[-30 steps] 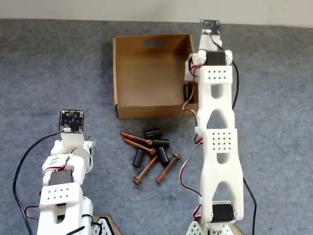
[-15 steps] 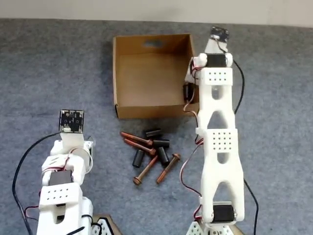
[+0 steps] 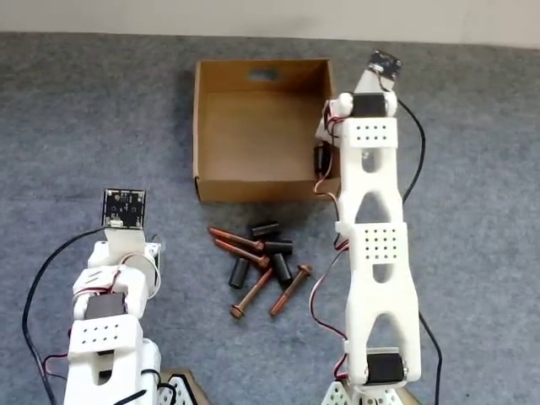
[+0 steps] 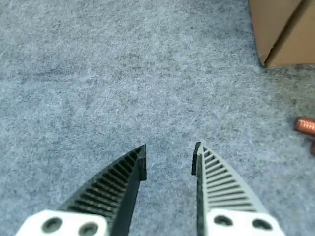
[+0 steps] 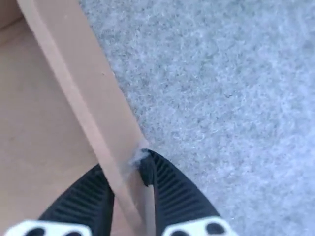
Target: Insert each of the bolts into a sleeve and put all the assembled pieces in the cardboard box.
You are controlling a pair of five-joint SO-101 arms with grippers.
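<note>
The open cardboard box point(image 3: 253, 126) stands at the back centre, with nothing inside it. My right gripper point(image 5: 123, 164) is shut on the box's right wall point(image 5: 83, 98), one finger inside and one outside; in the high view the right arm point(image 3: 371, 211) stretches up to that wall. Several copper bolts point(image 3: 251, 295) and black sleeves point(image 3: 264, 229) lie loose in a pile in front of the box. My left gripper point(image 4: 170, 147) hangs open over bare carpet, left of the pile, with a bolt's threaded end and a box corner point(image 4: 280, 29) at the view's edge.
Grey carpet point(image 3: 101, 118) covers the table, with free room left of the box and right of the right arm. The left arm point(image 3: 114, 287) sits folded at the front left.
The right arm's wrist has turned and shifted a little to the left at the box wall. The box has barely moved. Left arm and pile are unchanged.
</note>
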